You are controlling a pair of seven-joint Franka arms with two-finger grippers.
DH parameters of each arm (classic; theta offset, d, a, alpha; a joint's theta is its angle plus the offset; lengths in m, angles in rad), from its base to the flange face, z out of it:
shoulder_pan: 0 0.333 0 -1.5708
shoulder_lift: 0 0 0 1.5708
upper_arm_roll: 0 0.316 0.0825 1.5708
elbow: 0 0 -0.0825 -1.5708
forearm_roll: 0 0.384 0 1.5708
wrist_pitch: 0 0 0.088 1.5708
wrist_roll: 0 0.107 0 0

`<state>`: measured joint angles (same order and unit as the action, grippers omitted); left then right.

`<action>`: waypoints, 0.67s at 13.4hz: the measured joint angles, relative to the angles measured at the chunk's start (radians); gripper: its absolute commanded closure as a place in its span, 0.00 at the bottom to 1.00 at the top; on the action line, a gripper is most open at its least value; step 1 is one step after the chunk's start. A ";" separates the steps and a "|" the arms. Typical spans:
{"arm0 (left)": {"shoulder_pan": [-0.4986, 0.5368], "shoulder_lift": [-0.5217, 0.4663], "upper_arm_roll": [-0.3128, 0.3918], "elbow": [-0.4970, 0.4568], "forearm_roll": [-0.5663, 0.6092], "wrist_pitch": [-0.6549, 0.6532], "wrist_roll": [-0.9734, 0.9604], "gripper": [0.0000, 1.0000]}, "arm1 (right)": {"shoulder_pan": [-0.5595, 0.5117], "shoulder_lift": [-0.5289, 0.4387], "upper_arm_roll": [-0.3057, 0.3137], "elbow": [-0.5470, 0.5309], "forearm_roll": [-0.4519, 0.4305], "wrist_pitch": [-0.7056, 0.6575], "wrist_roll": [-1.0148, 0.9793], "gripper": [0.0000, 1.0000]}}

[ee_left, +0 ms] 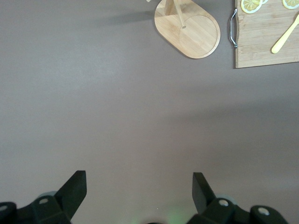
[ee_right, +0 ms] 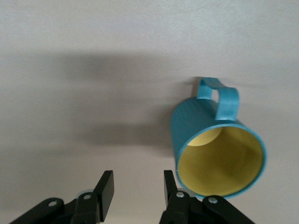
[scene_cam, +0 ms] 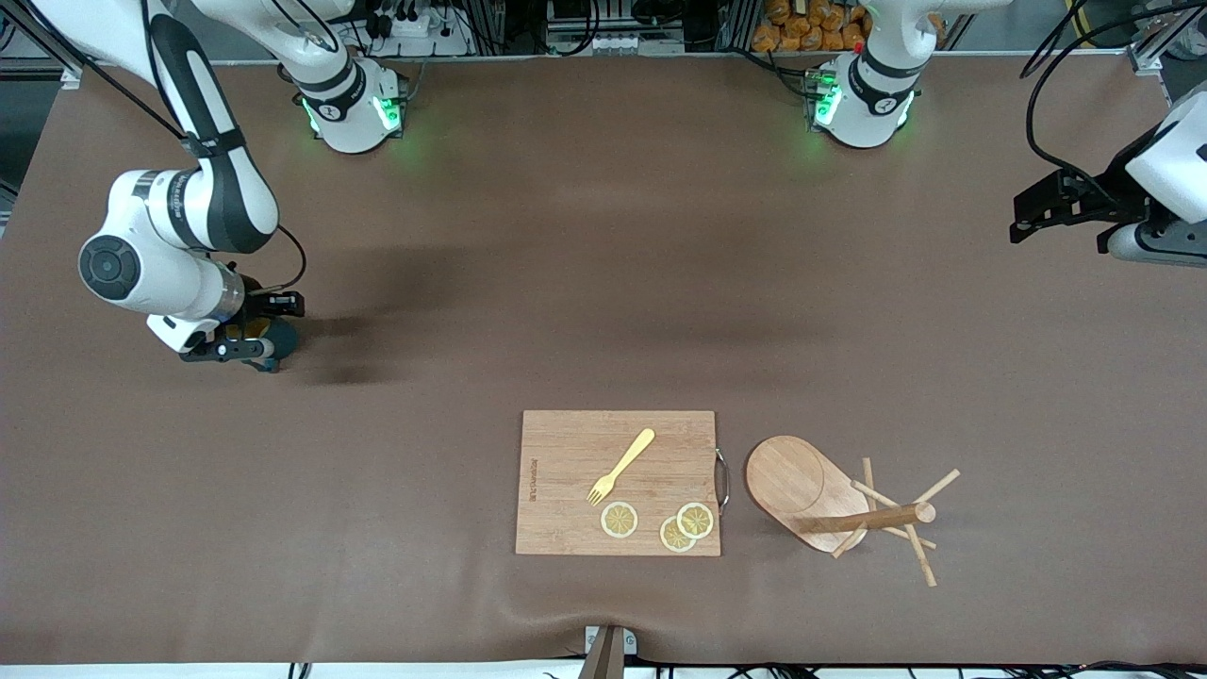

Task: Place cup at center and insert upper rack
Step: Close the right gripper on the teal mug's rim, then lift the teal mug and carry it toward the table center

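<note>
**Cup approach in hand; rack not yet touched**

Front view: the right pincer (scene_cam: 247, 341) was seen low at the right arm's end of the bench (scene_cam: 585, 283), w/ the cup (scene_cam: 280, 341) just beside it and partly hidden by it. Whether the cup was touched could not be told from here. The left pincer (scene_cam: 1047, 212) was held up over the left arm's end of the bench, well apart from everything; that arm was taken to be waiting. The upper rack (scene_cam: 830, 505) was seen standing upright, nearer the camera, beside the cutting board (scene_cam: 566, 481). On the board a yellow fork (scene_cam: 620, 466) and three lemon slices (scene_cam: 660, 525) were laid.

Left wrist view: the left pincer (ee_left: 139, 191) was shown w/ fingers wide apart and nothing between them. The rack's oval base (ee_left: 194, 35) and a corner of the board (ee_left: 261, 42) were seen well off.

Right wrist view: the right pincer (ee_right: 138, 189) was shown w/ fingers apart by a narrow gap, nothing gripped. The cup (ee_right: 217, 149) stood beside them, not between them, its rim close to one finger and its handle turned away.

Judgement: the first step, cup pick-up, appeared to be in hand; the cup was still far from bench centre. For the next move, the pincer would prob. need shifting sideways so one finger goes inside the rim and one outside, then closing. The rack would need no righting later.
</note>
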<state>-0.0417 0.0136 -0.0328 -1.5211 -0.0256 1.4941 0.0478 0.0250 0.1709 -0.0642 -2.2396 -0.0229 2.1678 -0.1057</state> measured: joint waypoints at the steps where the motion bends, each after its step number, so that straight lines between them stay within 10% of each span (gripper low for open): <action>1: 0.000 0.000 0.000 0.000 0.000 0.000 0.000 0.00 | -0.002 0.000 -0.001 0.000 -0.013 0.004 0.000 0.49; 5: 0.000 0.000 0.000 0.000 -0.001 0.000 0.000 0.00 | -0.029 0.019 -0.011 -0.008 -0.021 0.053 -0.013 0.54; 7: 0.000 0.000 0.000 0.000 -0.001 0.000 0.000 0.00 | -0.060 0.043 -0.011 -0.009 -0.022 0.084 -0.064 0.88; 9: 0.000 0.000 -0.004 0.000 -0.001 0.000 0.000 0.00 | -0.089 0.067 -0.012 -0.011 -0.021 0.104 -0.088 1.00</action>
<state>-0.0422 0.0136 -0.0363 -1.5210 -0.0271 1.4941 0.0478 -0.0635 0.2383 -0.0759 -2.2505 -0.0438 2.2721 -0.1933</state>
